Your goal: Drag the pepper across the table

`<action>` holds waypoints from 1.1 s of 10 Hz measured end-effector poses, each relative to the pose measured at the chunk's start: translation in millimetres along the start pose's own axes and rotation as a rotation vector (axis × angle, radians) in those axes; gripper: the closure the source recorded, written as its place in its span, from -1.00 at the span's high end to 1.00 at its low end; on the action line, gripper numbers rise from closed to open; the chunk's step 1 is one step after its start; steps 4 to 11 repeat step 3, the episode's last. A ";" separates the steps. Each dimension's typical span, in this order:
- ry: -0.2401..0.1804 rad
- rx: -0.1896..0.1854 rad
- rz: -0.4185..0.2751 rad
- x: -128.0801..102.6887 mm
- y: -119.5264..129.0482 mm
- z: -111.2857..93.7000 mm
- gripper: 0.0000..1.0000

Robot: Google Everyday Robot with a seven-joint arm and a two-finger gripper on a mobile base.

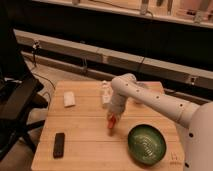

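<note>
Claw [112,120] down at the pepper [110,129] on the table [80,137], grip indiscernible; green bowl [146,145] near, pale streaks inside.

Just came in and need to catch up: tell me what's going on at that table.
The robot's one arm is bent down over the table, with its claw right at the small red-orange pepper near the middle of the table top. Whether the claw actually has hold of the pepper cannot be told. A green bowl sits just to the pepper's right, a black device lies near the front left corner, and a white block lies towards the back left.
</note>
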 end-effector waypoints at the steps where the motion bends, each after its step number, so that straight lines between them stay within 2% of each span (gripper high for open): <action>1: -0.001 0.005 0.004 2.3 1.0 -1.2 -1.00; 11: -0.004 0.014 0.012 6.9 2.3 -3.0 -1.00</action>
